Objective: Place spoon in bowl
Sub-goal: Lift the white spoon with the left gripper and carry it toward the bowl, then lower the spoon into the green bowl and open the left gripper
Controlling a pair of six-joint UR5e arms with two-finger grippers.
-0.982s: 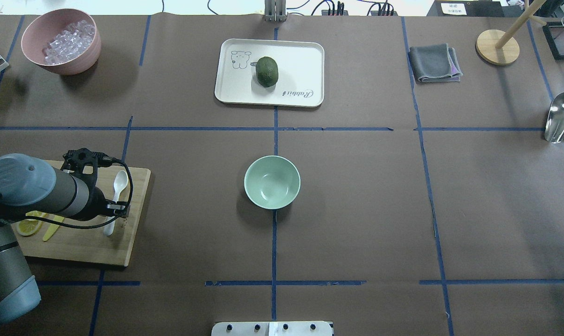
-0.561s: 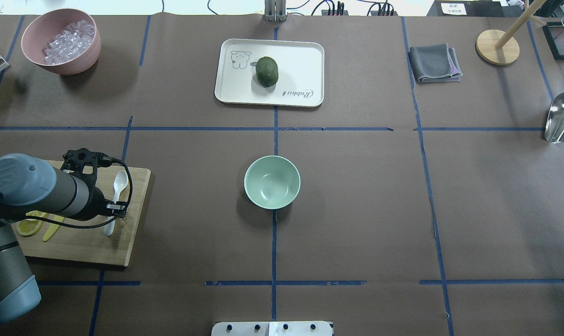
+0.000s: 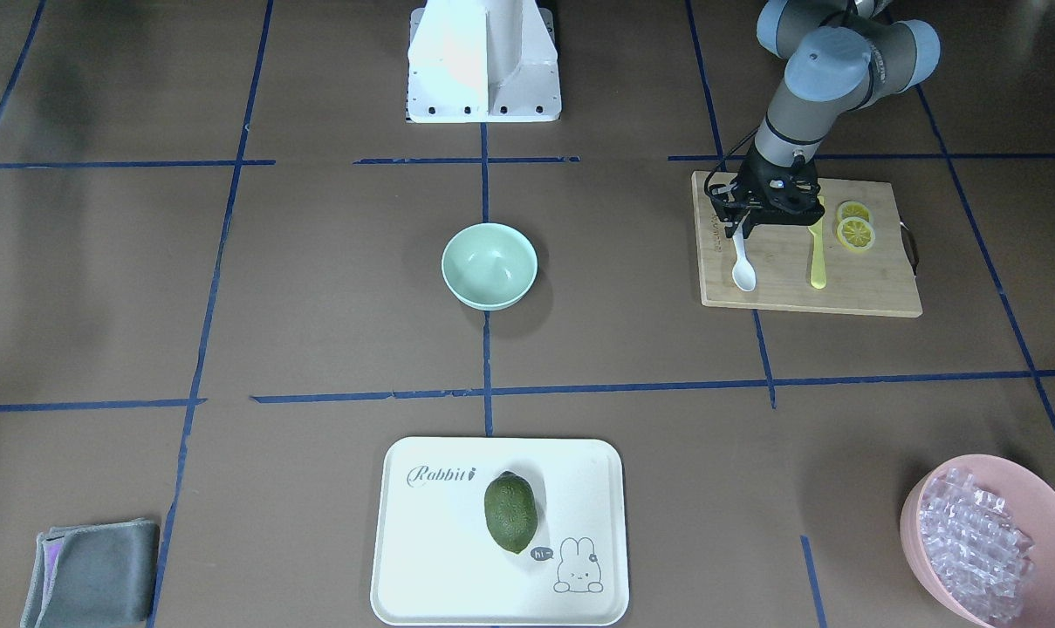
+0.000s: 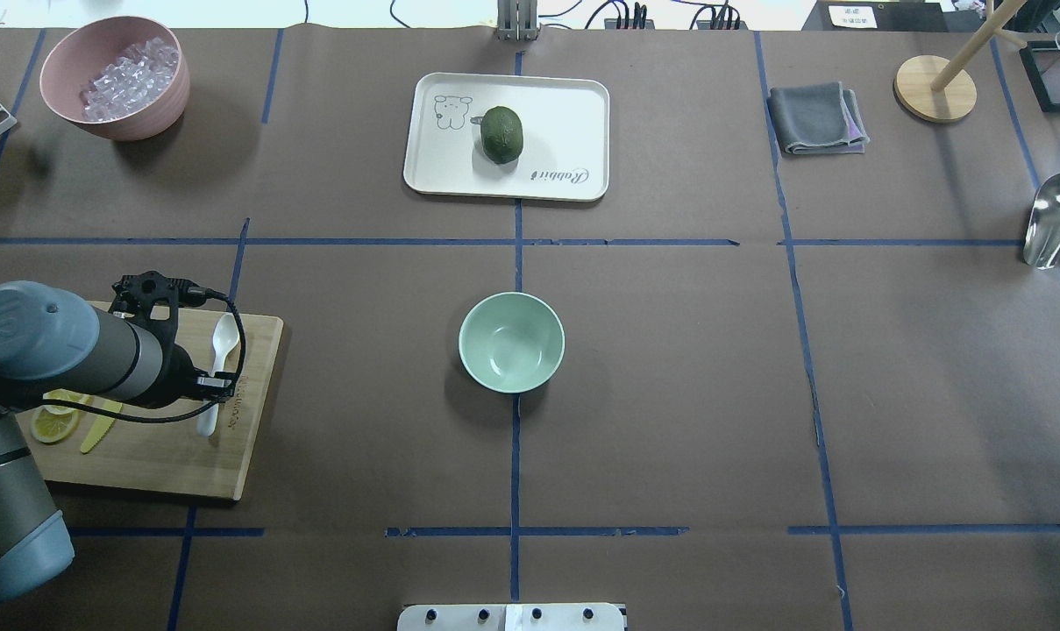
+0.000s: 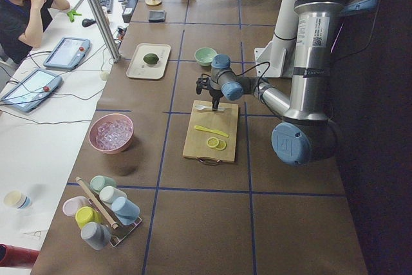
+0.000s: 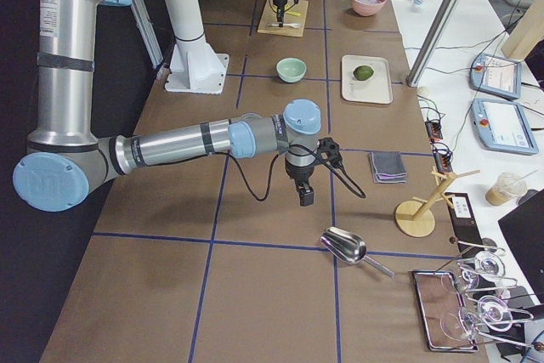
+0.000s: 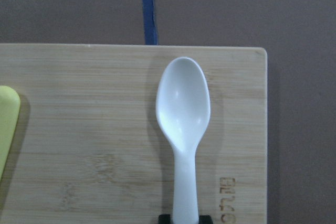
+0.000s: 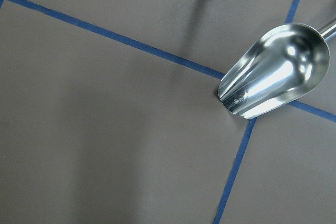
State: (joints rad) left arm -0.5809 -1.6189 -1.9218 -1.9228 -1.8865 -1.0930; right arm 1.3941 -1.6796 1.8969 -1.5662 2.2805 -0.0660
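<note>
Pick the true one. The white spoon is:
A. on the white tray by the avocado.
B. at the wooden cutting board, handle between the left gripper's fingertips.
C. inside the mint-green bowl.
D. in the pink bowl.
B: the spoon is over the cutting board, the left gripper closed on either side of its handle; the bowl holds nothing.
</note>
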